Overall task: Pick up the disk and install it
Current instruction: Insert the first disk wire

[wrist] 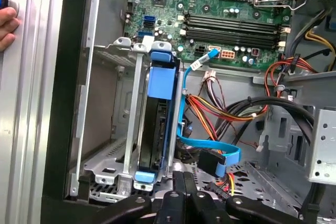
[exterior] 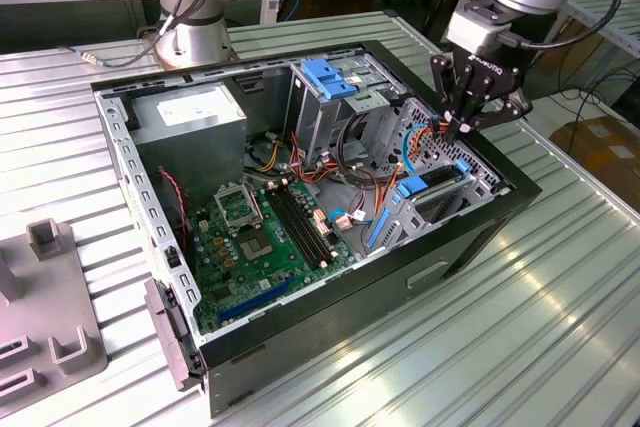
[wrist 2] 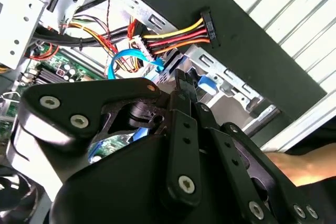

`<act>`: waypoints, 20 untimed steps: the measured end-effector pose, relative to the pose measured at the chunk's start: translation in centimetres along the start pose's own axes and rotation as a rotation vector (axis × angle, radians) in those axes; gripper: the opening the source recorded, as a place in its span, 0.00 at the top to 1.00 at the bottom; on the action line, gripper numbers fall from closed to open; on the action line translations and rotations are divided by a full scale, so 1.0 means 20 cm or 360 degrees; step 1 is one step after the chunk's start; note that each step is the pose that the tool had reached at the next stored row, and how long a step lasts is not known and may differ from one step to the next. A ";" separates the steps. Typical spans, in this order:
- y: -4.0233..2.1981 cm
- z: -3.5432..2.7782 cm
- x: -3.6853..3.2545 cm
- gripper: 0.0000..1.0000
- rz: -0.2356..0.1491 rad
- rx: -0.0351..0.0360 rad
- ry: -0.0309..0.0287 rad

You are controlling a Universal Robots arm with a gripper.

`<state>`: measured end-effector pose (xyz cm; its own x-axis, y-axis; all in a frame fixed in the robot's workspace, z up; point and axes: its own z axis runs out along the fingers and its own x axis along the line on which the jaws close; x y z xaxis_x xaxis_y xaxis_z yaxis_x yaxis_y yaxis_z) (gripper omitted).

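On the table (exterior: 560, 327), the open computer case (exterior: 400, 292) lies on its side, exposing its bays. The disk (exterior: 430, 185) stands edgewise in the drive cage (exterior: 452, 209). Off to its side, by the loose cables, the jaws are pinched together and empty.

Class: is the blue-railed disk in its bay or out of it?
In. In the first wrist view the disk stands on edge between the walls of the grey drive cage. Whether it is latched, cannot tell.

Bright, even light falls from above. The metal table (exterior: 560, 287) throws pale glare streaks at the exterior view's right and washes out white in the second wrist view. Soft shadow fills the computer case (exterior: 420, 267); the gripper (wrist: 185, 178) shows dark.
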<state>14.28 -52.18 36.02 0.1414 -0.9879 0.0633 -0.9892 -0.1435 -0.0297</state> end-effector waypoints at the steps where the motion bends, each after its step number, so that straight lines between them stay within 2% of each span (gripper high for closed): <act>1: -0.007 -0.001 0.001 0.90 -0.0013 0.0001 -0.00011; 5: -0.031 -0.037 0.004 0.90 -0.0039 0.0003 -0.00022; 9: -0.044 -0.039 0.005 0.90 -0.0106 0.0007 -0.00040; 12: -0.045 -0.039 0.005 0.90 -0.0244 0.0016 -0.00081; 15: -0.047 -0.039 0.005 0.90 -0.0345 0.0022 -0.00112; 16: -0.054 -0.041 -0.001 0.90 -0.0353 0.0023 -0.00115; 18: -0.063 -0.046 -0.016 0.90 -0.0355 0.0022 -0.00075; 20: -0.077 -0.063 -0.044 0.90 -0.0360 0.0018 0.00069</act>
<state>15.63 -51.02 37.27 0.3592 -0.9303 0.0740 -0.9319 -0.3619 -0.0257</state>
